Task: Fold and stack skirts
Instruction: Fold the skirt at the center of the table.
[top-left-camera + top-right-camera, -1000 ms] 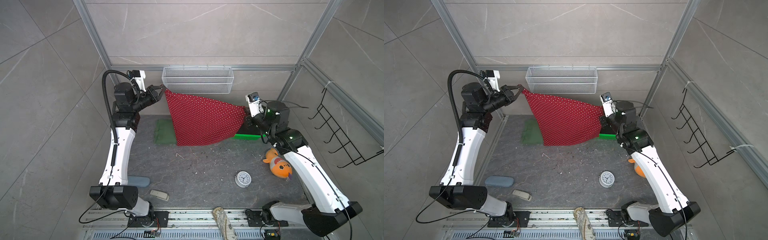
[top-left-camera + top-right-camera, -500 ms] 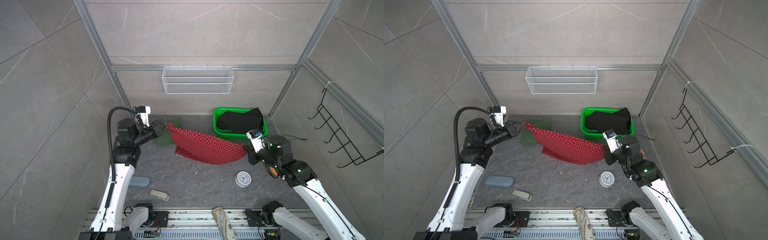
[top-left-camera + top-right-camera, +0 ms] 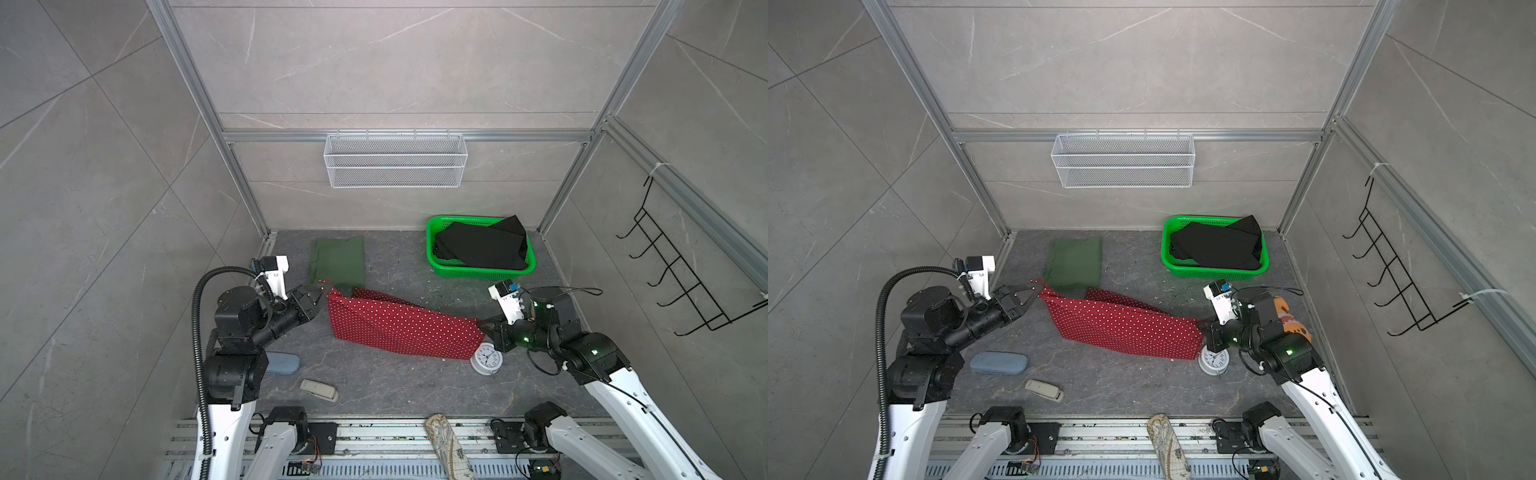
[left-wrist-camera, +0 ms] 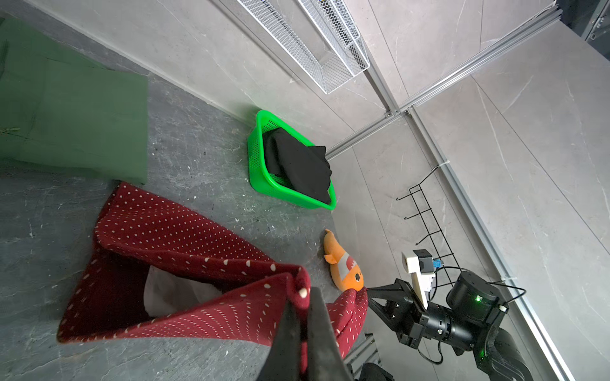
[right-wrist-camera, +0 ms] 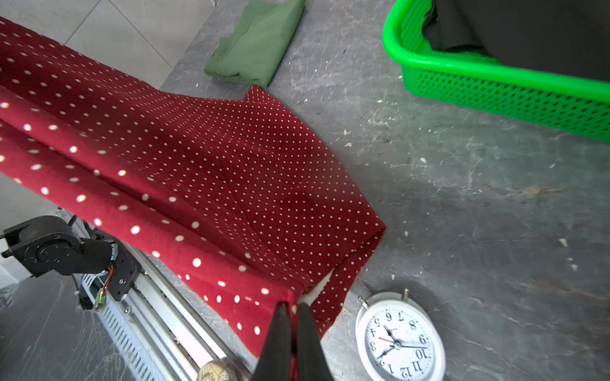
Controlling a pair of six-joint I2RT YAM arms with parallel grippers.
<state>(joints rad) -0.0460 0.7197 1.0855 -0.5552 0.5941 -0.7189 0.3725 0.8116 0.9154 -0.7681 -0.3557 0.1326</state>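
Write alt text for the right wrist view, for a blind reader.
The right gripper pinches an edge of the red polka-dot skirt, beside a white alarm clock. Farther off lie a folded olive skirt and a green basket holding a black skirt.

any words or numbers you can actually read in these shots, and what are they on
"1 2 3 4 5 6 7 8 9 10 11 12": hour numbers round the dial of the white alarm clock, upside down in the right wrist view.
Small print on that dial near the hands: too small to read.
In both top views the dial's numbers are too small to read.
Nothing else shows any readable text.
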